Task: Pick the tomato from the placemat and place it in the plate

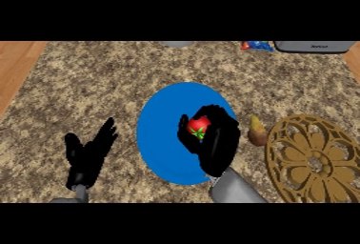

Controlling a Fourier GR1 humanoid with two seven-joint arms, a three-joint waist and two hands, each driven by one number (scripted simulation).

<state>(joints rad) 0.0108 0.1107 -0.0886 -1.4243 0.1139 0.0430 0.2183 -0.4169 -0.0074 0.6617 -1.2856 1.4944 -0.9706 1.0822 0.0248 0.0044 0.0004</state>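
A red tomato (pixel 198 127) with a green stem sits inside my right hand (pixel 216 143), whose black fingers curl round it. The hand with the tomato is over the round blue plate (pixel 163 128) in the middle of the counter, toward the plate's right side. To the right lies the brown carved placemat (pixel 315 162), with nothing of the tomato on it. My left hand (pixel 88 153) rests at the lower left, fingers straight and up, holding nothing.
A small brown-and-yellow object (pixel 257 133) stands between the plate and the placemat. At the back edge are a grey appliance (pixel 313 46), a blue-red packet (pixel 256 45) and a grey rounded object (pixel 177 44). Wooden strips border the speckled counter at both sides.
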